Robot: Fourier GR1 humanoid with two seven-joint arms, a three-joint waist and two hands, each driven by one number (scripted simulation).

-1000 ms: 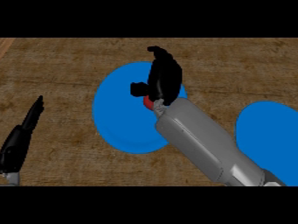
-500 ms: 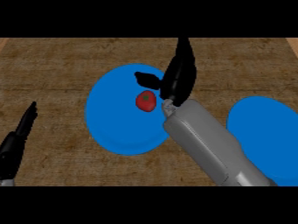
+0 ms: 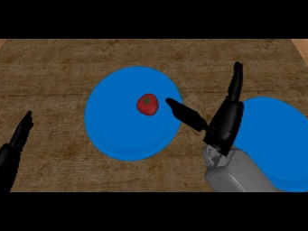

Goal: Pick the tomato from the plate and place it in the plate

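Tomato (image 3: 147, 104) lies on left plate (image 3: 116, 131).

Brown counter (image 3: 49, 67) in front of me: two blue plates on it, left plate (image 3: 123, 135), right plate (image 3: 283, 135), side by side.

Light falls flat and even over the wooden counter (image 3: 56, 67), a muted brown with paler strips at the far corners, well beyond the right hand (image 3: 224, 121). The 2 plates are the brightest things here. The left plate (image 3: 116, 131), just left of that hand's thumb, shades darker along its near rim, while the right plate (image 3: 283, 149) behind the hand looks uniform. Both hands read near-black, the left hand (image 3: 9, 153) too. The grey forearm (image 3: 240, 173) below the right hand catches light on top.
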